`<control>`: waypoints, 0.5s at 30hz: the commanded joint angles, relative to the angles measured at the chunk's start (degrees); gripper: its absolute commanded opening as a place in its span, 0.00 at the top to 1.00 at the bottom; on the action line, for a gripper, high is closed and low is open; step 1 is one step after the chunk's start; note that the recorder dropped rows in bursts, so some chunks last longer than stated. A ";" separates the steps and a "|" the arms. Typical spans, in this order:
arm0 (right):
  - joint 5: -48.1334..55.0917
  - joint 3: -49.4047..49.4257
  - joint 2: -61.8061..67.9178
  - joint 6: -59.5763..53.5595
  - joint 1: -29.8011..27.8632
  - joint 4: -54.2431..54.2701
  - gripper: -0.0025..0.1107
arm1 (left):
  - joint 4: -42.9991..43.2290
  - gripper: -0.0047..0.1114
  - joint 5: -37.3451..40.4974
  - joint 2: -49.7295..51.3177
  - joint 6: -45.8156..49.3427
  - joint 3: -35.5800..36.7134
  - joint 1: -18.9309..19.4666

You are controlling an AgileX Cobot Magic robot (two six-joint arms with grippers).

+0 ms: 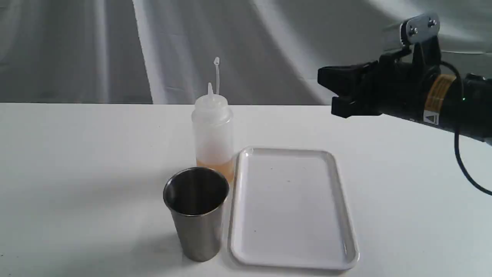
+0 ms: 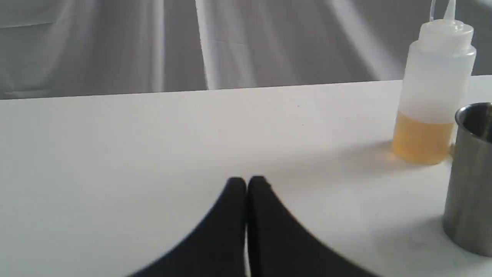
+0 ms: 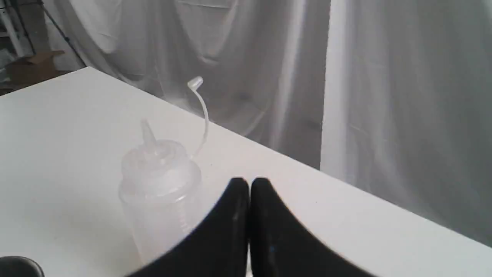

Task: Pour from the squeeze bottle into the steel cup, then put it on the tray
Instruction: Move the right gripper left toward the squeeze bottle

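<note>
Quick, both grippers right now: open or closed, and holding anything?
Left gripper: jaws closed, holding nothing.
Right gripper: jaws closed, holding nothing.

The squeeze bottle (image 1: 212,130) is translucent milky white, nozzle and cap strap the same pale tone, with a band of amber-orange liquid at its base; the steel cup (image 1: 196,215) is brushed silver-grey outside, dark and reflective inside; the tray (image 1: 292,207) is glossy white with a few tiny dark specks; the surface (image 1: 77,173) is plain matte white; the left pincer (image 2: 246,181) and right pincer (image 3: 249,182) are solid black; the black right arm (image 1: 403,92) bears a yellow-orange label (image 1: 438,94), a small green light (image 1: 464,99) and a bare silver bracket (image 1: 419,27); the curtain (image 1: 77,50) hangs in grey folds streaked with paler white.
</note>
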 commanded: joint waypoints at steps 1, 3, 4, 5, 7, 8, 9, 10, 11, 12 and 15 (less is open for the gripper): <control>-1.26 -0.28 3.60 0.21 -1.12 2.50 0.98 | -0.06 0.96 -0.43 -0.15 -0.23 0.25 0.09; -1.73 -0.28 5.75 -1.57 -1.25 4.54 0.98 | -0.06 0.96 -0.43 -0.15 -0.23 0.25 0.09; -2.74 -0.28 6.82 -2.49 -1.25 5.25 0.98 | -0.06 0.96 -0.43 -0.15 -0.23 0.25 0.09; -3.83 -0.28 7.74 -3.38 -1.25 5.38 0.98 | -0.06 0.96 -0.43 -0.15 -0.23 0.25 0.09; -5.82 -1.18 9.44 -5.58 -1.25 3.47 0.98 | -0.06 0.96 -0.43 -0.15 -0.23 0.25 0.09; -6.42 -2.56 10.41 -5.59 -1.25 0.04 0.98 | -0.06 0.96 -0.43 -0.15 -0.34 0.25 0.09; -6.42 -4.38 11.43 -5.59 -1.25 -4.54 0.98 | -0.06 0.96 -0.43 -0.15 -0.34 0.25 0.09; -6.68 -6.00 12.29 -5.13 -1.25 -8.33 0.98 | -0.06 0.96 -0.43 -0.15 -0.34 0.25 0.09; -7.24 -8.11 13.43 -4.28 -1.25 -12.65 0.98 | -0.06 0.96 -0.43 -0.15 -0.34 0.25 0.09; -7.95 -10.17 14.58 -3.11 -1.25 -15.85 0.98 | -0.06 0.96 -0.43 -0.15 -0.34 0.25 0.09; -9.07 -14.97 17.69 0.85 -1.25 -18.68 0.98 | -0.06 0.96 -0.43 -0.15 -0.34 0.25 0.09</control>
